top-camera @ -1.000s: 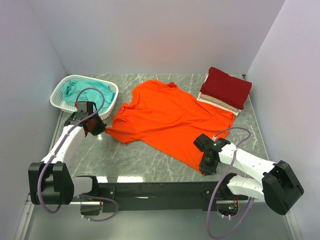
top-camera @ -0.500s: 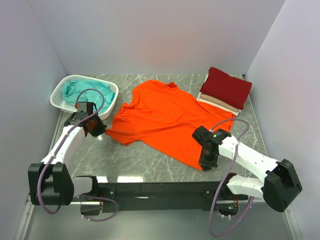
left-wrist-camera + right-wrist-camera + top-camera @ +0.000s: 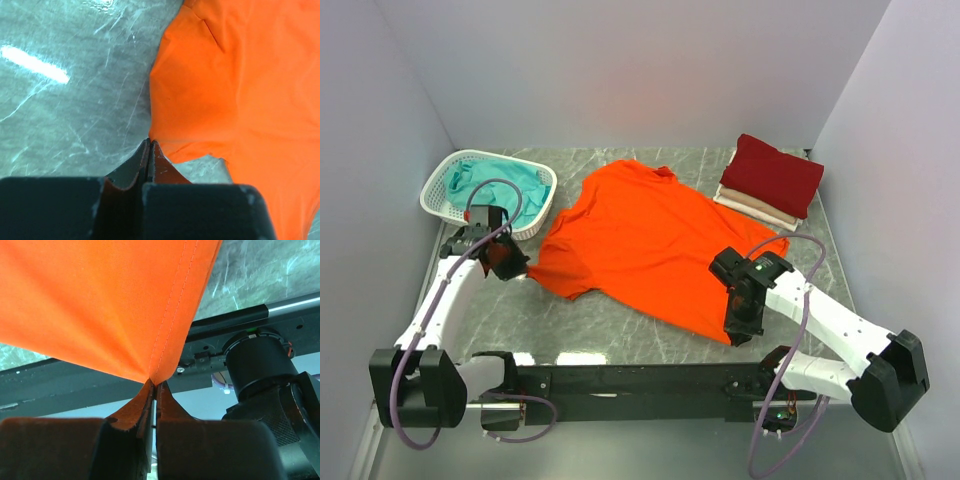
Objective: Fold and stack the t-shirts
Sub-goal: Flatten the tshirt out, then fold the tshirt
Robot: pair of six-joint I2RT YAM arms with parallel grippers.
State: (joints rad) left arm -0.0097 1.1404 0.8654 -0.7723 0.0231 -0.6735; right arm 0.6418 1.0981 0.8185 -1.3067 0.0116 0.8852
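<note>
A white plastic lattice basket [image 3: 433,195] is set at the far left corner of a grey marbled table [image 3: 600,325], close to the left wall. The table is enclosed on three sides by plain pale walls [image 3: 620,70]. In the left wrist view, a bright streak of reflected light [image 3: 35,64] is seen on the veined table surface [image 3: 75,115].

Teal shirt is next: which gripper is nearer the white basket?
Left. The left gripper pinches the orange t-shirt beside the basket; the right gripper holds its hem far to the basket's right.
</note>
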